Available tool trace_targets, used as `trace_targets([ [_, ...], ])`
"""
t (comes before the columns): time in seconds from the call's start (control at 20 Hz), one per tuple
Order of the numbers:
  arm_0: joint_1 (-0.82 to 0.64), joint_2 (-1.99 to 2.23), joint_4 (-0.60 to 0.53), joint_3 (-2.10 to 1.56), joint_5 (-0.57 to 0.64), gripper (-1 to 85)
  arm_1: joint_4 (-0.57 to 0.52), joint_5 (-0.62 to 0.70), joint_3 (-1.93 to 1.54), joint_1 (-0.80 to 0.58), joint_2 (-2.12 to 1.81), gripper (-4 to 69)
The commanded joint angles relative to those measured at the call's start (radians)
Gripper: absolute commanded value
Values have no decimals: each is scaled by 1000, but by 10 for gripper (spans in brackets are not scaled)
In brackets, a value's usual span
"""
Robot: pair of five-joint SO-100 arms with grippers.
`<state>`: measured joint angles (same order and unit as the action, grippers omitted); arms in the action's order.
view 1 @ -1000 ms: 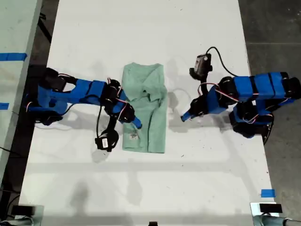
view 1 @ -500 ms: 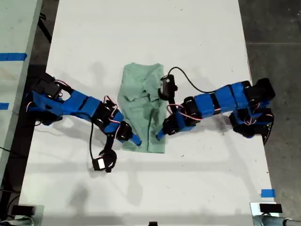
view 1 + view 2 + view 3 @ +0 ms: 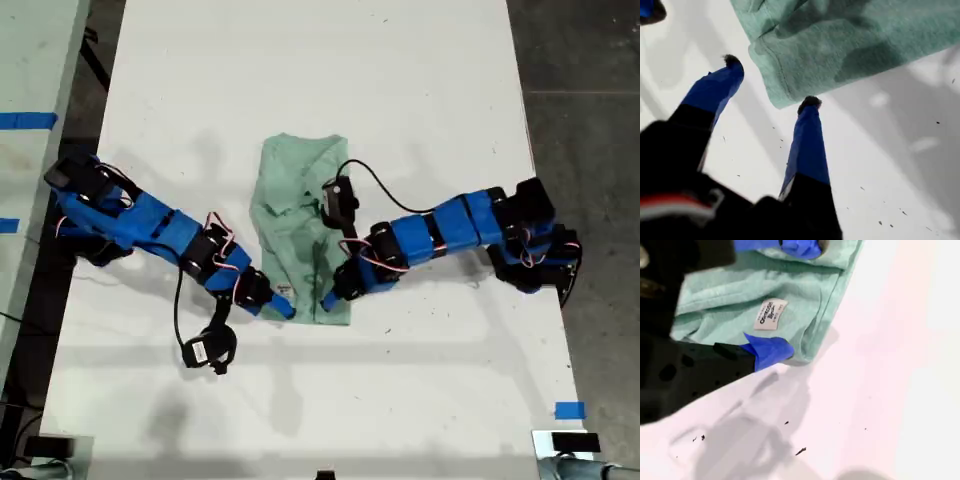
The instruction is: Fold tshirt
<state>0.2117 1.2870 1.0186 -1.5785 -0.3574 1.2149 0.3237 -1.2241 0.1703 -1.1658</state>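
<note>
My first gripper gapes wide, one fingertip touching the tshirt's corner mid-table. My second gripper straddles another corner, unclenched, tag between its fingers.

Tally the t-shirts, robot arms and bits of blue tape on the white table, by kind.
Mint-green tshirt: 1
Blue robot arms: 2
Blue tape piece: 1
Total: 4
</note>
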Motion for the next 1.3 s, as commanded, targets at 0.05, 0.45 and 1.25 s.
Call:
trace_targets([
  [0.05,14,126,14,-2,-25,282,11,-6,72,17,-17,268],
  [0.45,-18,-11,-74,-69,28,267,-89,5,71,11,112,273],
  [1.25,-98,-91,133,77,215,1,-91,-3,169,38,212,-12],
])
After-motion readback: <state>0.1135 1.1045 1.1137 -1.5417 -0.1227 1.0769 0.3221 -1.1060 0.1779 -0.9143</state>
